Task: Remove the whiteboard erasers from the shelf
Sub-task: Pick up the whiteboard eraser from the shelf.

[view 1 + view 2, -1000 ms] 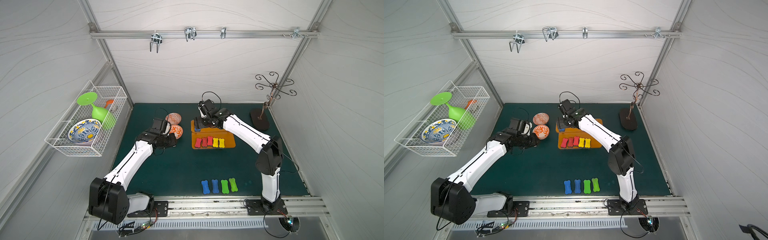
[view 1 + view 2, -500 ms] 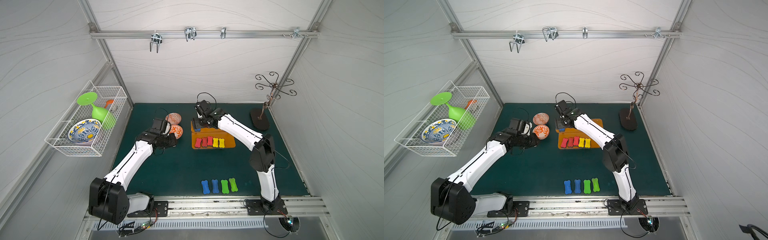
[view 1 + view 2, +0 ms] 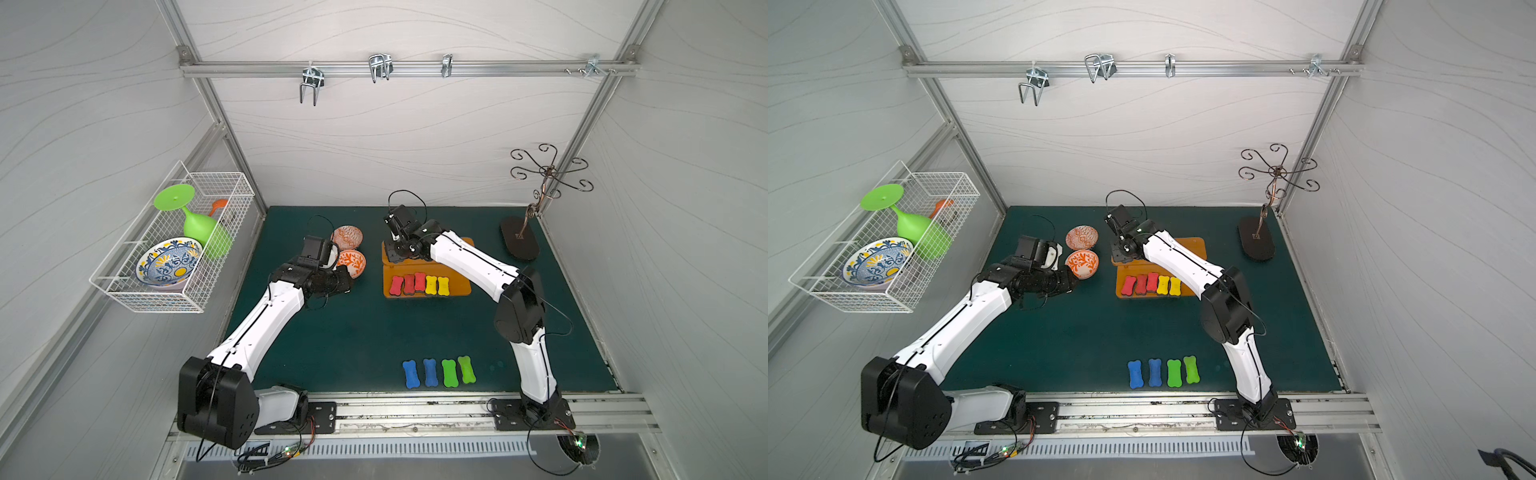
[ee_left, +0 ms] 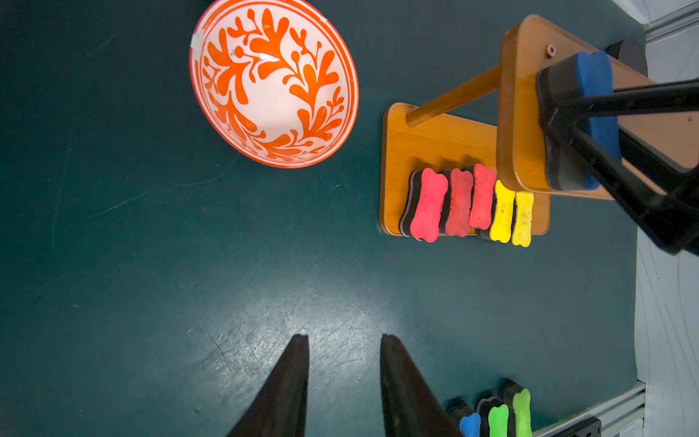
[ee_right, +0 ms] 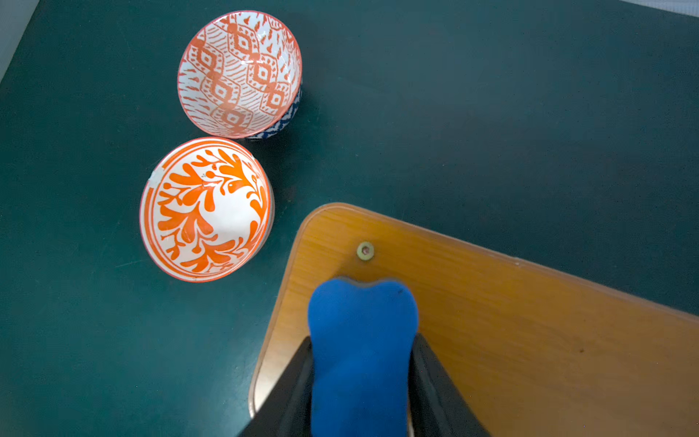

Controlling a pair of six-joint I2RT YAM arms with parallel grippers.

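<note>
A blue whiteboard eraser (image 5: 361, 314) lies on the top board of the orange shelf (image 5: 529, 321), near one corner. The right gripper (image 5: 362, 340) is clamped on it, one black finger pressed against each long side. On the shelf's lower board, three red erasers (image 3: 409, 284) and two yellow erasers (image 3: 431, 285) are packed side by side in a row.

In both top views, two blue erasers (image 3: 410, 374) and two green erasers (image 3: 449, 372) lie in a row on the green mat (image 3: 353, 332). They are at 6 o'clock from the shelf and well apart from it.

At 9 o'clock from the shelf stands a leaf-patterned orange bowl (image 3: 351, 262), with a diamond-patterned bowl (image 3: 347, 237) just beside it at its 12 o'clock. The left gripper (image 4: 344, 336) hangs over bare mat near the leaf-patterned bowl, its fingers parted with nothing between them.

At 2 o'clock from the shelf stands a curled wire stand (image 3: 519, 245). Far out at 9 o'clock, a white wire basket (image 3: 166, 299) hangs on the wall.
</note>
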